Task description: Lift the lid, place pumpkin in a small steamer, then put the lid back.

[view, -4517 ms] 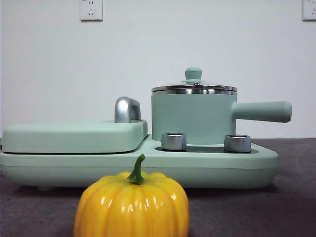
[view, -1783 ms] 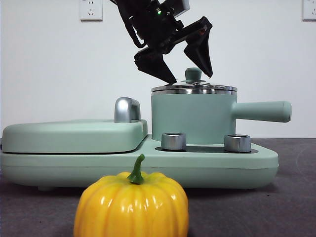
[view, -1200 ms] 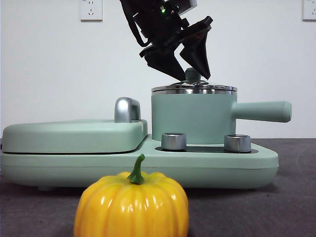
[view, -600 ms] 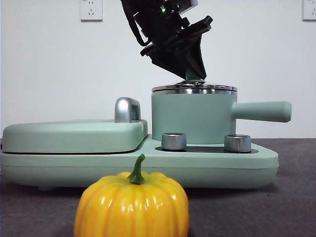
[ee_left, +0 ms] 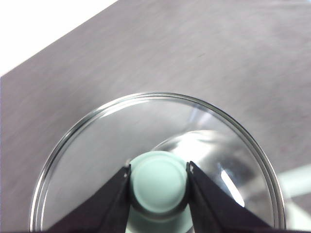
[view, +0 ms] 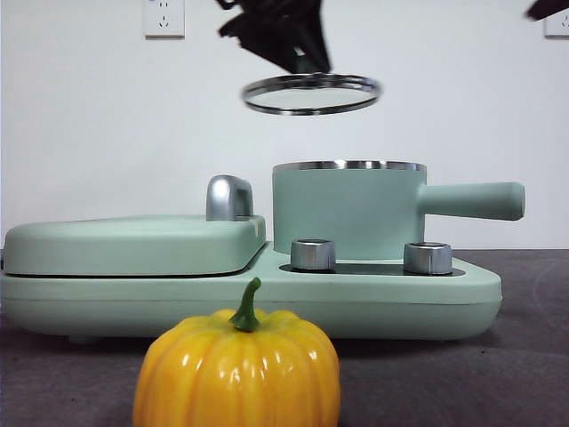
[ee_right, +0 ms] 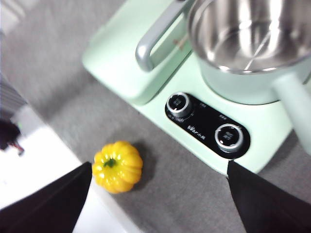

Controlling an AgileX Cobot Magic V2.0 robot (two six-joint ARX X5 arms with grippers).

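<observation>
At the left of the front view, the flat rectangular cover (view: 133,240) with its chrome handle (view: 228,197) sits on the mint-green cooker base (view: 444,298). It plays no part in the task.

Next to the right, high in that view, the left hand (ee_left: 159,180) is closed on the mint-green knob (ee_left: 159,182) of the lid (view: 311,93), one jaw on each side of it. The lid hangs clear of the pot, slightly tilted, above and a little left of the opening. The lift step can be judged complete; the lid needs only to be kept out of the way.

Below it, the pumpkin (view: 237,369) rests on the grey surface (view: 524,374) in front of the cooker base, upright, stem (view: 247,307) pointing up. It stands apart from the base and is untouched by either hand.

Further right, the small steamer (view: 347,213) stands uncovered on the base behind the two control dials (ee_right: 204,121). Its long side handle (view: 471,200) points right, and the right wrist view shows a bare steel interior.

The right hand (ee_right: 158,194) hovers high above the cooker with its jaws spread wide, holding nothing. It shows only as a dark tip at the top right corner of the front view.

Governing relation for the next move: in the right wrist view the pumpkin (ee_right: 117,166) lies well below the right hand, on the far side of the dials from the steamer. The right hand is free, so it is the likely one to descend. The pumpkin is roughly round, so no long axis limits jaw orientation, but the stem may obstruct a grasp from above.
</observation>
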